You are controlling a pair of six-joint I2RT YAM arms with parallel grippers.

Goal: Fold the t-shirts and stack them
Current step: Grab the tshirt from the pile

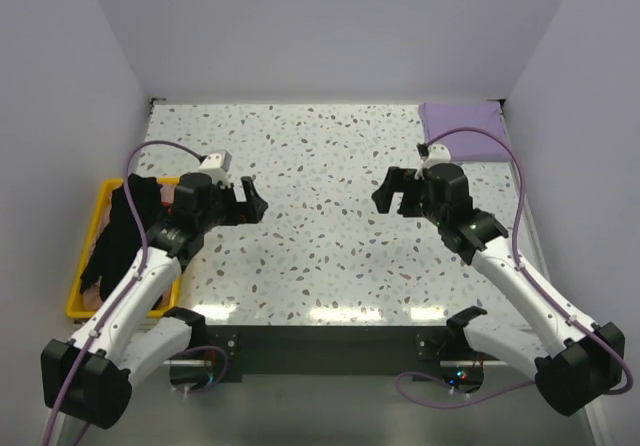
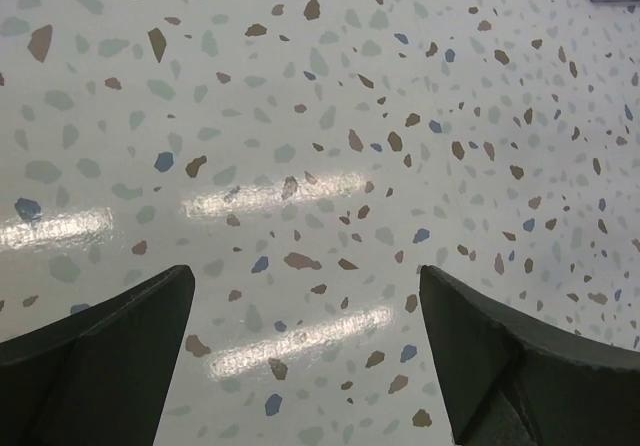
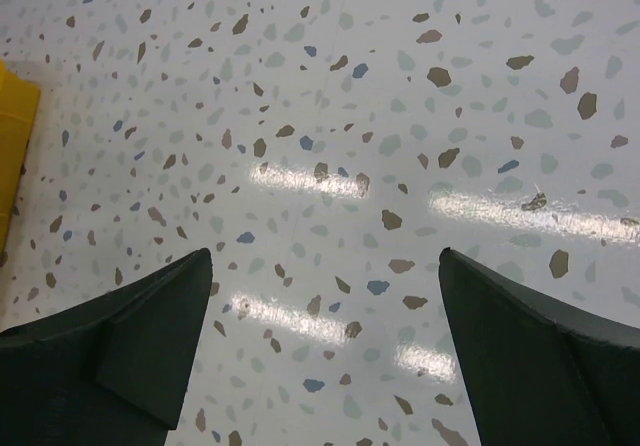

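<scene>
Speckled terrazzo table [image 1: 320,146], white walls on three sides, glare streaks near the front edge.

Black t-shirt [image 1: 122,231]: unfolded, draped in a heap over the yellow tray [image 1: 85,306] at the table's left edge. A small patch of peach-toned cloth [image 1: 166,202] shows at the tray's far end, too little to identify.

Lavender t-shirt [image 1: 462,126]: folded flat in the far right corner, well apart from the tray.

Left gripper [image 1: 255,196]: jaws spread wide, nothing between them, hanging over bare table just beside the tray. Right gripper [image 1: 392,198]: likewise wide and empty, near the table's middle, facing the left one.

Assessment: one shirt appears done and the next must come out of the tray. Recommended: the left arm takes the black shirt by a single upper layer near a shoulder or hem, lifts it clear of the rim so the tray is not dragged, and lays it in the open middle where the right arm can take the opposite edge and spread it.
</scene>
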